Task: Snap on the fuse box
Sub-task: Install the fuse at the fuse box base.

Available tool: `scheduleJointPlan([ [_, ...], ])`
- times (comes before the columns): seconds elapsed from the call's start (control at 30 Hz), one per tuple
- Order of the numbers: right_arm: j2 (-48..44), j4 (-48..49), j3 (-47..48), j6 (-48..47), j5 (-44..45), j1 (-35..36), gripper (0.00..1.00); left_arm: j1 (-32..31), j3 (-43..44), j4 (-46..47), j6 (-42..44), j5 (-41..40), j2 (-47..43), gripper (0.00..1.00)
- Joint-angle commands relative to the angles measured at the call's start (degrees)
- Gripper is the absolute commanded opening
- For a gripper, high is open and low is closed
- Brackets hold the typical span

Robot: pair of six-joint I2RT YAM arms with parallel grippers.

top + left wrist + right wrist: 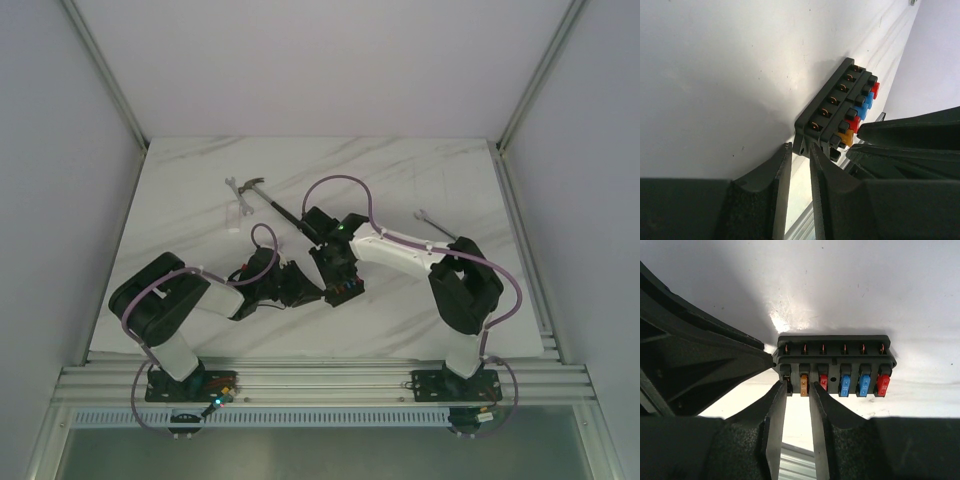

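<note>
Black rectangular plastic fuse box [835, 360] just beyond tips of right gripper [797, 388], fingers slightly parted, flanking orange fuse [804, 385]. End tab at tips of left gripper [800, 147]; grip there impossible to tell. Risk: off-centre pressure tilting or skidding box.

1. No text, brand, number or sign is legible in any view.
2. Right wrist view: the fuse box [835, 357] shows its fuses face-on. The two blue fuses [845, 385], the two red fuses [883, 385] and the orange fuse [804, 385] each carry a faint pale mark on the front. The marks are too blurred to read.
3. Left wrist view: the same fuse row is seen at an angle, and no marks resolve.
4. Top view: the fuse box sits near the middle of the worktop, too small for any print to show.
</note>
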Motion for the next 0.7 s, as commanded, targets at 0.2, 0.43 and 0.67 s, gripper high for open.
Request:
scheduleJointPlan([
  [0.2, 0.8, -3.3, 1.6, 0.5, 0.7, -0.1, 0.23, 0.0, -0.1, -5.5, 1.7, -3.1, 1.1, 0.32],
  [0.43, 1.7, -4.8, 1.5, 0.1, 0.6, 0.0, 0.17, 0.0, 0.1, -5.6, 1.9, -3.0, 0.9, 0.32],
  [0.67, 3.6, -4.9, 0.9, -0.6, 0.0, 0.0, 0.1, 0.0, 0.1, -5.8, 1.9, -3.0, 0.9, 0.33],
])
